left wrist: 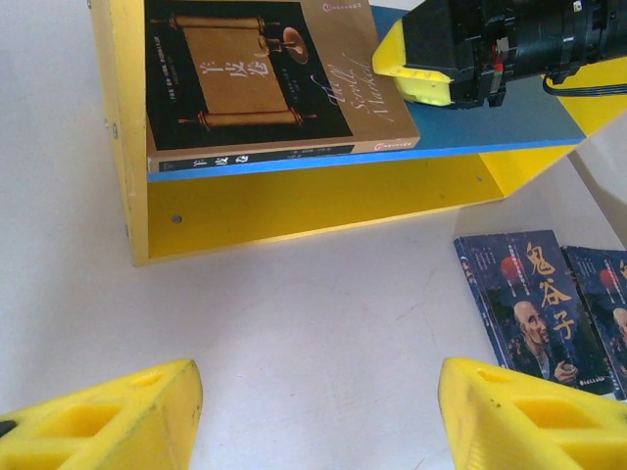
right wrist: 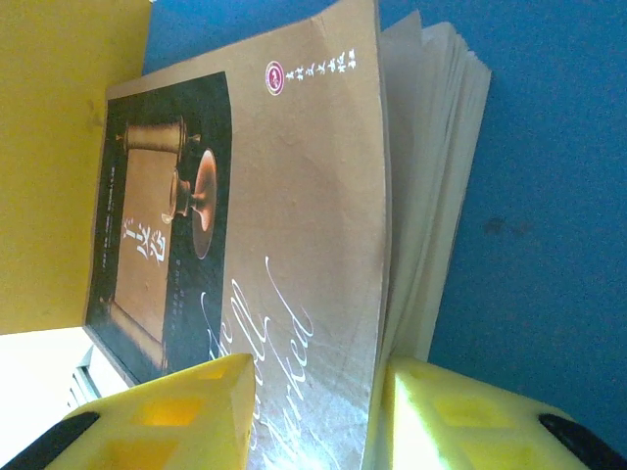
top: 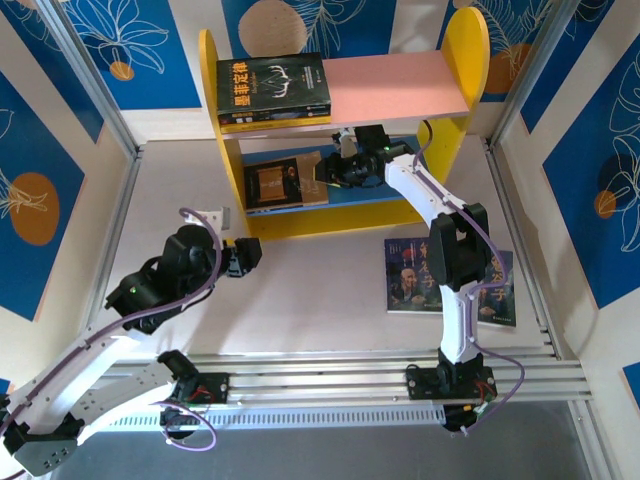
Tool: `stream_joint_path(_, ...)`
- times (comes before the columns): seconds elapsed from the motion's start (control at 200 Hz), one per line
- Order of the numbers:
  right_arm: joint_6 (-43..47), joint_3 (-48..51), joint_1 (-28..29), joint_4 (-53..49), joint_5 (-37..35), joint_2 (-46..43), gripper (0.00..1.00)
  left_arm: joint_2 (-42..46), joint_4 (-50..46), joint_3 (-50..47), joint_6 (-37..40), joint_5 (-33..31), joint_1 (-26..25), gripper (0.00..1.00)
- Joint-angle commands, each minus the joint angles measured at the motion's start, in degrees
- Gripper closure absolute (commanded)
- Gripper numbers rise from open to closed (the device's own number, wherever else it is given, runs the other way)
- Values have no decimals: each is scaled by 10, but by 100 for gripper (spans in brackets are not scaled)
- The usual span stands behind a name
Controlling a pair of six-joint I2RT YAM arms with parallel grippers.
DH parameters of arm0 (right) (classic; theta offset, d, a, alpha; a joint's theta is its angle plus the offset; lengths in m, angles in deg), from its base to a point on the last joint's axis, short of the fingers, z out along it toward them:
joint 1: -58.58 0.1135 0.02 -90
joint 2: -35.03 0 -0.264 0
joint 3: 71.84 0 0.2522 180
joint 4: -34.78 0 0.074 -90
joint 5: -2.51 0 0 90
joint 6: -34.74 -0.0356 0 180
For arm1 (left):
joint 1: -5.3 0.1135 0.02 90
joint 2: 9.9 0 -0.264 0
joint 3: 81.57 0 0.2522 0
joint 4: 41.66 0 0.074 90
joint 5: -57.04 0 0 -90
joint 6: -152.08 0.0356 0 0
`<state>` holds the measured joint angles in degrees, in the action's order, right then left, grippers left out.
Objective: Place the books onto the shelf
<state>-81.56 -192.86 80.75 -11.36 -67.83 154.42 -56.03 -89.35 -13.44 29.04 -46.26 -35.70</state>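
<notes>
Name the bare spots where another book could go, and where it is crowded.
Free: the pink top board right of the black paperback; the white table before the yellow-sided shelf. Crowded: the blue lower board, with brown paperback and right gripper.

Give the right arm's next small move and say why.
Probably open the right gripper and let go: it pinches the edge of the brown book, which already lies flat on the blue board of the shelf. Two dark books wait on the table.
</notes>
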Motion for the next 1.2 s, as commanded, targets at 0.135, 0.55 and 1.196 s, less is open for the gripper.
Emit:
stream_joint_path(0.135,-13,2,31,54,41,6,61,8,-6,-3,-3,-1,7,34)
stream_joint_path(0.55,-14,84,31,85,31,-32,61,14,-6,-7,-6,0,8,34)
stream_joint_path(1.196,1,134,28,90,26,-56,61,20,-7,-12,-8,-4,8,34)
